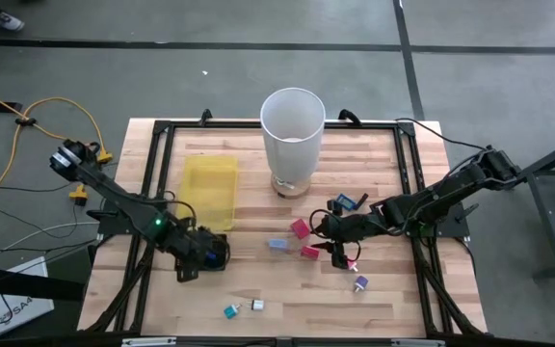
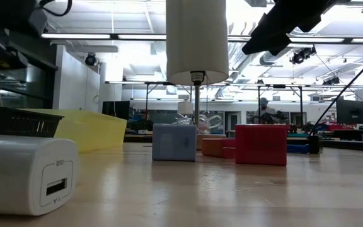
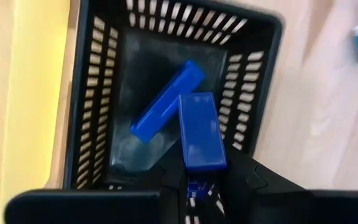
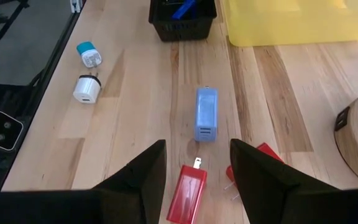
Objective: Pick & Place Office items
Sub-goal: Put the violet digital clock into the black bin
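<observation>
Wooden tabletop (image 1: 287,289). Left end effector (image 3: 194,186) clamped on a blue bar (image 3: 201,130), hanging directly over the black mesh tray (image 3: 98,93), bar lengthwise with it. Right end effector (image 4: 197,168) apart, just behind the red charger (image 4: 186,186).

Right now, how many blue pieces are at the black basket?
2: one blue piece lies slanted inside the black basket; the other blue piece is held above it by the left gripper. More may be hidden.

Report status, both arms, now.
Left pincer shut on blue piece, over black mesh basket. Right pincer open above red charger. Nothing blocking.
</observation>
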Controlling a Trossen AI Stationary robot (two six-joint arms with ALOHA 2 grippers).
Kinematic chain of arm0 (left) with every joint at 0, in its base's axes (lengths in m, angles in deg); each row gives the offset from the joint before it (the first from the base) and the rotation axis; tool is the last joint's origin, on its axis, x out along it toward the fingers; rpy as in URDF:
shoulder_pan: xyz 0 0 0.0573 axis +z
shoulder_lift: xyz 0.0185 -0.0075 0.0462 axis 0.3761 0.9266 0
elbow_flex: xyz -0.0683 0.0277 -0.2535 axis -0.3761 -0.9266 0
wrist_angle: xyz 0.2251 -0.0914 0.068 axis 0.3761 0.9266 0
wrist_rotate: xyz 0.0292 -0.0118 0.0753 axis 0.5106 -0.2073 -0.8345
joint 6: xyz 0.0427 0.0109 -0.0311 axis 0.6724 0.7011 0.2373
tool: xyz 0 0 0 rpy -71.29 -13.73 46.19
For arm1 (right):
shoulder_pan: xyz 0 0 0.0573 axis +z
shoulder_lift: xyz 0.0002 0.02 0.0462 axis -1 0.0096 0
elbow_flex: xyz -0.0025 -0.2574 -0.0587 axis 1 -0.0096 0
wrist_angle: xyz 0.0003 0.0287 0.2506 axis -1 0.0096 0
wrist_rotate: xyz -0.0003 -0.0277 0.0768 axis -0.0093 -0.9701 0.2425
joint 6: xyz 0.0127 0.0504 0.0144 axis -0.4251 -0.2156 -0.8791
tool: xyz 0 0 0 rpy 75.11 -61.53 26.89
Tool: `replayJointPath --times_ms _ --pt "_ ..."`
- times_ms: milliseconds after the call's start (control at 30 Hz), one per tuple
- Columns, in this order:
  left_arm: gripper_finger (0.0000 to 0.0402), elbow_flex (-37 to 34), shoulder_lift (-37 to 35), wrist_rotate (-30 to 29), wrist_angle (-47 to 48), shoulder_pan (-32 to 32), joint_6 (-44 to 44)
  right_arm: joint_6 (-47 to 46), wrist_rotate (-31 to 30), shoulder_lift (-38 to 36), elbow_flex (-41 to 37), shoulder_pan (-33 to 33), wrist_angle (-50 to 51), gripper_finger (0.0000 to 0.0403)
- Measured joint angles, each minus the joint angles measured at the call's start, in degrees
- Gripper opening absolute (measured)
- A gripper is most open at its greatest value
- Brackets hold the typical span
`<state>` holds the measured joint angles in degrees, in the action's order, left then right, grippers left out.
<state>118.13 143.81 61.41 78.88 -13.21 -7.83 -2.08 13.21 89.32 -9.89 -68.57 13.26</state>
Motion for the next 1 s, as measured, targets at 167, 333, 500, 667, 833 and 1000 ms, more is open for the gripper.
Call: replayJointPath --times_ms 167,333,500,667,833,1000 --pt "0.0056 0.00 2.18 0.01 1.14 -1.00 -1.88 0.00 0.00 0.00 0.00 -0.01 -0.01 0.0165" --pt "0.0056 0.00 4.51 0.24 0.97 -1.49 -2.63 0.00 0.00 0.00 0.00 -0.01 0.00 0.0165" --pt "0.0056 0.00 7.10 2.96 0.86 -1.47 -2.77 0.00 0.00 0.00 0.00 -0.01 0.00 0.0165" --pt "0.0056 0.00 7.68 3.84 0.61 -1.47 -2.77 0.00 0.00 0.00 0.00 -0.01 0.00 0.0165" --pt "0.0057 0.00 7.68 3.81 0.48 -1.47 -3.03 0.00 0.00 0.00 0.00 -0.01 0.00 0.0165" --pt "0.0079 0.00 7.68 3.79 0.40 -1.47 -3.07 0.00 0.00 0.00 0.00 -0.01 0.00 0.0165"
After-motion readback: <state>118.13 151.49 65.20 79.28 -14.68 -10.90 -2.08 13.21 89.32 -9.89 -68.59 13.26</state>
